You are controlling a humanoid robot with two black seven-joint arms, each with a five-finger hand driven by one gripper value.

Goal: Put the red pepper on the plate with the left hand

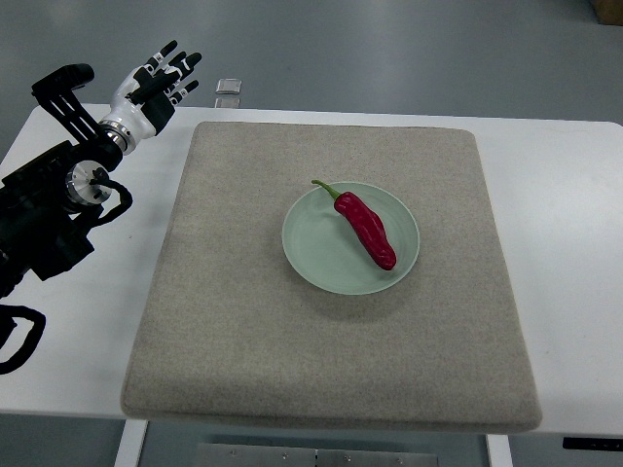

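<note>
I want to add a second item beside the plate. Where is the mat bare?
The grey mat is bare all round the plate: widest along its near edge and left side. The red pepper fills the plate's middle. The left robot hand sits off the mat's far-left corner.

The left arm ran off the picture's left edge, so its upper part was out of sight. A black cable loop at the lower left was likewise cut by that edge. Beyond the table, a small clear object was too small to identify, perhaps a plastic holder. At the top right corner, a brown box was mostly cropped.
</note>
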